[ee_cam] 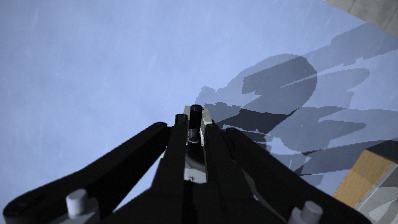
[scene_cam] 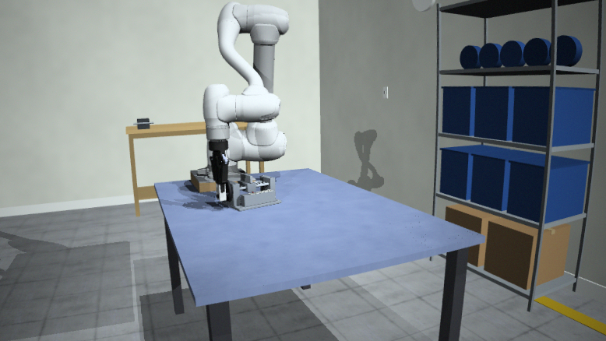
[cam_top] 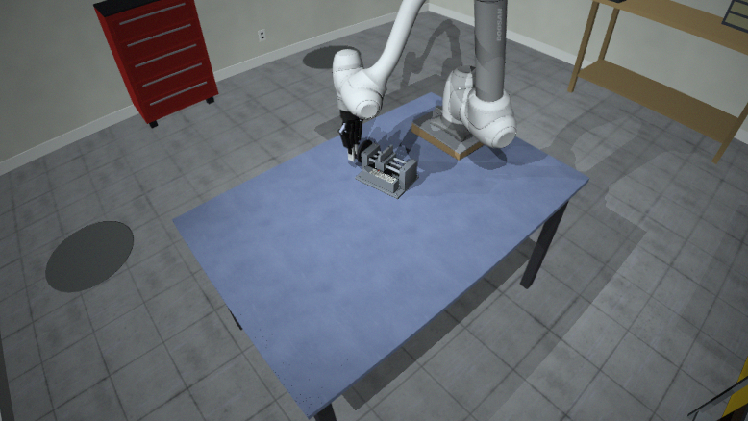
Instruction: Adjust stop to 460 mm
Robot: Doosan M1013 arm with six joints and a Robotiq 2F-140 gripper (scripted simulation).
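The grey stop device (cam_top: 386, 184) (scene_cam: 259, 198) stands on the blue table, with end blocks, rods and a scale strip along its top front edge. The stop (cam_top: 386, 153) (scene_cam: 250, 186) is a grey block on the rods, nearer the handwheel end than the far end block. Its reading is too small to tell. The black handwheel (cam_top: 363, 150) (scene_cam: 230, 193) is at that end, partly hidden by the fingers. My gripper (cam_top: 351, 155) (scene_cam: 222, 196) (ee_cam: 195, 115) points down beside the wheel, shut on its black handle (ee_cam: 195, 114), which shows between the fingertips in the wrist view.
The blue table (cam_top: 313, 251) (scene_cam: 330, 237) bears the device near its back edge. The arm's wooden base block (cam_top: 436, 140) (scene_cam: 202, 184) (ee_cam: 357, 175) stands behind it. A red drawer cabinet (cam_top: 167, 62), a wooden bench (cam_top: 654, 99) and a shelf rack (scene_cam: 551, 169) stand away from the table.
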